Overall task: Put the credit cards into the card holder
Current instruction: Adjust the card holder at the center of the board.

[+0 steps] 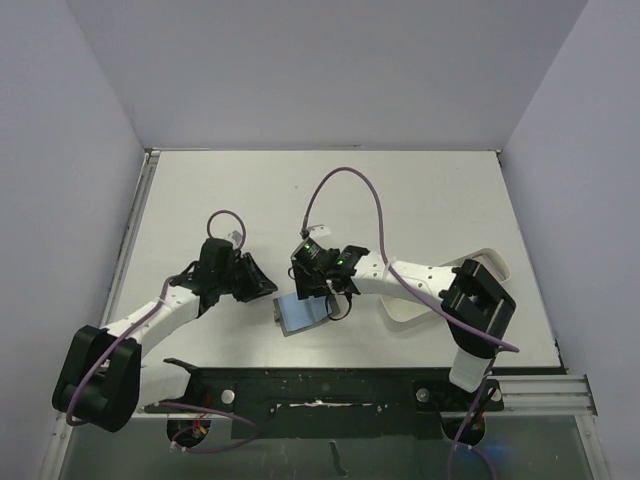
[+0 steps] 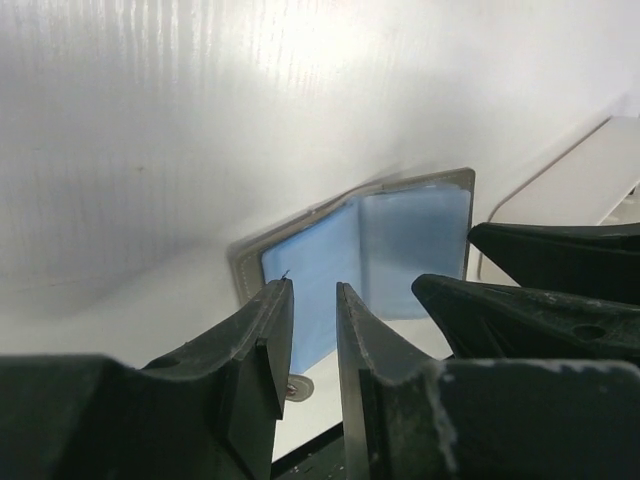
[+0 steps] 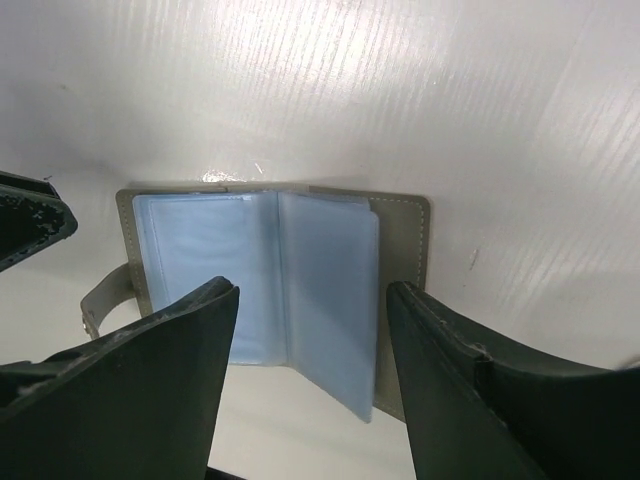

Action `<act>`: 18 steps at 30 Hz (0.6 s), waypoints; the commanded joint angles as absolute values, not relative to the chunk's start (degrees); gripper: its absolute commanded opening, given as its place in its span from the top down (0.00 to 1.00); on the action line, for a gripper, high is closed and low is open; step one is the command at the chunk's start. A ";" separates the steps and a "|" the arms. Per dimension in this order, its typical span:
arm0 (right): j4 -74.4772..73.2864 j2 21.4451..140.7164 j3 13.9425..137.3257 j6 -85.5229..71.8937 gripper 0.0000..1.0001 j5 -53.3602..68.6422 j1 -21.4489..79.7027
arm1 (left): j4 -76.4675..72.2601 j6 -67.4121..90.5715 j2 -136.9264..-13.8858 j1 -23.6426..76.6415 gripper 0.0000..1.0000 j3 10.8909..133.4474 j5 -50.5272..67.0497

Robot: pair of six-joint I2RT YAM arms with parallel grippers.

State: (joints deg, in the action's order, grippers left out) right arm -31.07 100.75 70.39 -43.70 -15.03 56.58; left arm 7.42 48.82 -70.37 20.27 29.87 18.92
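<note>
We look down on a white table (image 1: 400,200) closed in by pale lilac walls (image 1: 90,120), and the card holder (image 1: 303,312) lies open on it, blue lining up, near the front edge. The left gripper (image 1: 266,284) hangs just left of the card holder and the right gripper (image 1: 320,283) sits over its far edge, though from this height we cannot tell how their jaws stand. A white tray (image 1: 492,262) lies well to the right of the card holder. From the left wrist, the jaws stand narrowly parted with nothing between them, the blue lining showing through the gap, and the right gripper's fingers (image 2: 520,300) reach in at the card holder's right. From the right wrist, the jaws are spread wide and grip nothing, straddling the open card holder (image 3: 260,260), whose clasp tab (image 3: 100,303) sticks out on its left side.
</note>
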 commanded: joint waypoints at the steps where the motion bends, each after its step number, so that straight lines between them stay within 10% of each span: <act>1: -31.45 96.39 71.74 -42.01 0.39 -14.83 55.92 | 7.85 48.20 -67.04 20.74 0.76 33.19 18.85; 18: -39.08 84.01 73.55 -33.99 0.39 -23.25 49.82 | -11.66 56.08 -79.94 30.97 0.88 33.61 23.18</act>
